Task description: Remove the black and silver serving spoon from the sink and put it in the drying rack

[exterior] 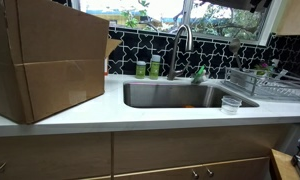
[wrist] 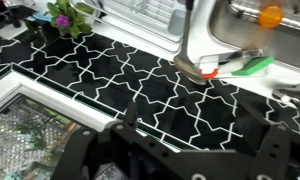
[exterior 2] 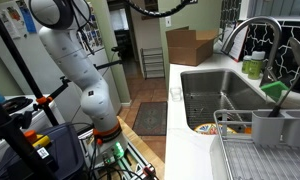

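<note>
The pincer (wrist: 180, 155) is a dark blur cut off below; the drying rack (exterior: 268, 86) runs off-frame.

The white arm (exterior 2: 78, 65) rises from its base, leans back and bends upward out of an exterior view. In the wrist view, the end effector (wrist: 175, 145) has its jaws spread wide and empty.

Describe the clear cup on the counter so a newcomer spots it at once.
Find the steel sink in the white counter. Beside its corner nearest the wire drying rack stands a small cup, alone on the counter. It is see-through, while the bottles behind the sink are green.
</note>
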You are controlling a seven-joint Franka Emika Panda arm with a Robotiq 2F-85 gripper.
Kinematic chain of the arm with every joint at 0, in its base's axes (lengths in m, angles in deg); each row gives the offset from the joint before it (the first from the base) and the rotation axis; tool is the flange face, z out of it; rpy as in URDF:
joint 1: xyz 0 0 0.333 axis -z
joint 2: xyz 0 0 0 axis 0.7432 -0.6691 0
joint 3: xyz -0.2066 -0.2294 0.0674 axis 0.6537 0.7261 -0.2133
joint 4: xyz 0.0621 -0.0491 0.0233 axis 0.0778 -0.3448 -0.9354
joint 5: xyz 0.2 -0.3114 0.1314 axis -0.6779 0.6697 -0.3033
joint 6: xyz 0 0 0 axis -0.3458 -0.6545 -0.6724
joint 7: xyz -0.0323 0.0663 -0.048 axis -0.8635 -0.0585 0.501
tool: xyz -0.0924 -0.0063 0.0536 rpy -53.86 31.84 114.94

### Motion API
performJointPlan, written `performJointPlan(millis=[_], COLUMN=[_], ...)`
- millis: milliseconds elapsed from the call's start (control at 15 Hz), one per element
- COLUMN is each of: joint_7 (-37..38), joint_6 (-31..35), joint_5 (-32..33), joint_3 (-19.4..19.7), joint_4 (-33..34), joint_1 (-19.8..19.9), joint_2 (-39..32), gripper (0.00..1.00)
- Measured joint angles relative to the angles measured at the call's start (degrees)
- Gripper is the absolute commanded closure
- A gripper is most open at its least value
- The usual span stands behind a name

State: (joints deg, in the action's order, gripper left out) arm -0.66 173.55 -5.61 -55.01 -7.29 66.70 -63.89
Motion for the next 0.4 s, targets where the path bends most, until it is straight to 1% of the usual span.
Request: performJointPlan(millis=[133, 400], joint_7=[2.36, 3.23], joint_6=[0.9, 1.14], joint_5=[4.41, 5.67], joint_3=[-0.13, -0.3], joint_4=[-0.93, -0.97], joint_1=[0.8, 1.04], joint_2=[-1.26, -2.09], gripper=[0.0, 0.0])
